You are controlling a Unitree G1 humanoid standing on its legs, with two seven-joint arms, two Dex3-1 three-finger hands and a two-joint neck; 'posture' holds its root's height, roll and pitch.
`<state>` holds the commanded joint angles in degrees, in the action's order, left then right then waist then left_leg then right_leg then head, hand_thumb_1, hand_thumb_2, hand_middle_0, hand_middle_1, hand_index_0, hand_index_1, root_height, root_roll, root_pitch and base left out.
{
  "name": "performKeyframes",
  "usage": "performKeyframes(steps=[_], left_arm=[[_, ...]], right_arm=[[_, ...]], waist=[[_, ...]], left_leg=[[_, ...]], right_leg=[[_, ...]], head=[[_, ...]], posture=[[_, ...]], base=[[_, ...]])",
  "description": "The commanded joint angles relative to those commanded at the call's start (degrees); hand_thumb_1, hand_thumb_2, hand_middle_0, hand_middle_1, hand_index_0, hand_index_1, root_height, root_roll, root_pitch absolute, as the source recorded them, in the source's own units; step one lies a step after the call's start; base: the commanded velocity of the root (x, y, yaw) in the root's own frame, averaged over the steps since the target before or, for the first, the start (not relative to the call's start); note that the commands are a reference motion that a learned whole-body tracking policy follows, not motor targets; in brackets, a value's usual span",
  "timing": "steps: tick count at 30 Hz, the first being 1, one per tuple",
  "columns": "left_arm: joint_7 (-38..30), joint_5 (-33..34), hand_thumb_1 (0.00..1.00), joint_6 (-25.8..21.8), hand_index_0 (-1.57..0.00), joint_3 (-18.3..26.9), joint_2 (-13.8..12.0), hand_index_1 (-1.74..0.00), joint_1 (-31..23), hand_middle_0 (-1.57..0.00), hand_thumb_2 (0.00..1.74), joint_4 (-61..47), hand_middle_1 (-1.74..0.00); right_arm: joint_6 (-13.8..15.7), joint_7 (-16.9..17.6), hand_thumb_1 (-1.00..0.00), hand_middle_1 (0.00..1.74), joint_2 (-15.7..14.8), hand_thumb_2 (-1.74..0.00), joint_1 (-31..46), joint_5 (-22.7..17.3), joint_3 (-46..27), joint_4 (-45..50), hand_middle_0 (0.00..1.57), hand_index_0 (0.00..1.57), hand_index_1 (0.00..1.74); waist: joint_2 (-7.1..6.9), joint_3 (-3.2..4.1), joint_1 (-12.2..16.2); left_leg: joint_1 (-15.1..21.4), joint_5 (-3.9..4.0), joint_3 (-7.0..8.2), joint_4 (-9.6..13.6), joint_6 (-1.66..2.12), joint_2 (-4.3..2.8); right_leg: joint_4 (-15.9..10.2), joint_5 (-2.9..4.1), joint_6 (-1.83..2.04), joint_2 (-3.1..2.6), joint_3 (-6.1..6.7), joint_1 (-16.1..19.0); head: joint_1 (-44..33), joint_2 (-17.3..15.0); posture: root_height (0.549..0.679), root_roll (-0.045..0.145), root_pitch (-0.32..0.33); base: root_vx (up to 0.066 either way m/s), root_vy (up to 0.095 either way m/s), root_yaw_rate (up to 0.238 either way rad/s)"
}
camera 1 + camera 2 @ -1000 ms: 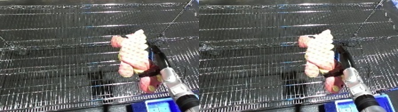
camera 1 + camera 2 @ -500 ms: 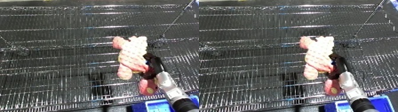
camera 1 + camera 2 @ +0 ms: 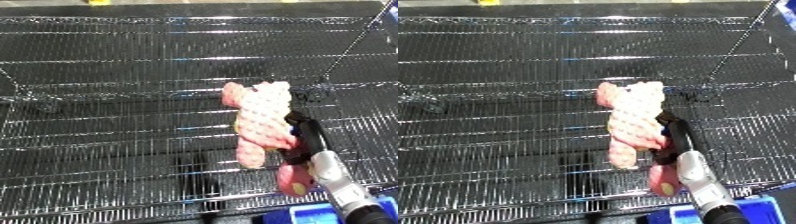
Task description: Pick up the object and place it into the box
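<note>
Pink and cream soft plush toy with a bumpy, dimpled body (image 3: 264, 120), held up off the wire shelving (image 3: 107, 100), hanging lengthwise with one limb drooping below and a round pink foot low by the wrist. Gripped along its right flank by the black right hand (image 3: 302, 140), fingers (image 3: 669, 135) curled round the toy's side; white and silver forearm (image 3: 342, 182) rising from the lower right corner. Left hand nowhere in view.

Behind and beneath, black wire shelving in stacked tiers, catching bright glints. At the bottom edge, just beside the forearm, the corner of a blue plastic bin (image 3: 315, 215), mostly cut off.

Likely stage: toy lifted, carry toward the bin not yet finished.

Risks from here: grip set on one side only, so the limp body could swing and slide out during the carry. Dangling limb could snag the wire grid or the bin rim. Bin largely out of sight, so a release could miss and drop the toy onto the shelf.
</note>
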<state>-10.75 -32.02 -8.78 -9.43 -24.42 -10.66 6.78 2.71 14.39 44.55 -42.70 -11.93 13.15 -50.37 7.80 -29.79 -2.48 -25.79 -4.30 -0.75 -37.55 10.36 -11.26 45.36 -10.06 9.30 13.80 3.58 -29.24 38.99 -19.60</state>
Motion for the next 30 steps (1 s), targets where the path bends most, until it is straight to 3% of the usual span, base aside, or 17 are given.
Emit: performKeyframes(steps=[10,17,24,30], left_arm=[[0.19,1.08,1.0,0.51,-1.57,0.83,1.01,-1.74,1.08,-1.57,1.74,1.65,-1.74],[0.3,1.35,1.0,1.27,-1.57,2.03,2.18,-1.74,1.68,-1.57,1.74,1.98,-1.74],[0.25,1.52,1.0,2.14,-1.57,3.13,3.19,-1.74,2.0,-1.57,1.74,1.99,-1.74],[0.31,1.98,1.0,2.74,-1.57,3.85,4.13,-1.74,1.67,-1.57,1.74,2.34,-1.74]], right_arm=[[3.21,3.26,-0.9,1.57,-0.47,-1.57,12.45,0.28,-10.08,20.53,1.41,1.41,1.57],[4.71,4.38,-0.9,1.57,-1.53,-1.57,23.87,1.54,-20.22,34.0,1.41,1.41,1.57],[6.12,5.32,-0.9,1.57,-6.34,-1.57,36.13,2.09,-31.29,44.03,1.41,1.41,1.57],[7.53,6.27,-0.9,1.57,-11.23,-1.57,43.62,0.92,-37.84,46.73,1.41,1.41,1.57]], waist=[[-0.99,0.0,2.23],[-1.75,0.0,4.83],[-2.47,0.01,7.85],[-2.93,0.54,10.47]], left_leg=[[3.57,-0.08,0.89,1.14,-0.08,-0.55],[6.41,-0.8,1.51,1.01,-0.32,-0.86],[8.63,-2.13,2.21,-0.11,-0.59,-1.17],[10.01,-3.13,3.02,-1.1,-0.63,-1.55]], right_leg=[[-1.29,-0.28,0.04,0.32,-0.09,3.64],[-2.24,-0.45,-0.06,0.37,-0.03,6.7],[-2.91,-0.86,-0.2,0.2,0.32,9.4],[-3.06,-1.09,-0.3,0.08,0.88,10.69]], head=[[2.61,0.39],[8.06,0.61],[13.28,0.75],[17.39,-2.08]], posture=[[0.617,0.054,-0.122],[0.619,0.055,-0.159],[0.62,0.056,-0.192],[0.62,0.059,-0.211]], base=[[-0.027,-0.006,-0.035],[-0.012,-0.006,-0.051],[0.004,0.013,-0.075],[0.009,0.017,-0.1]])
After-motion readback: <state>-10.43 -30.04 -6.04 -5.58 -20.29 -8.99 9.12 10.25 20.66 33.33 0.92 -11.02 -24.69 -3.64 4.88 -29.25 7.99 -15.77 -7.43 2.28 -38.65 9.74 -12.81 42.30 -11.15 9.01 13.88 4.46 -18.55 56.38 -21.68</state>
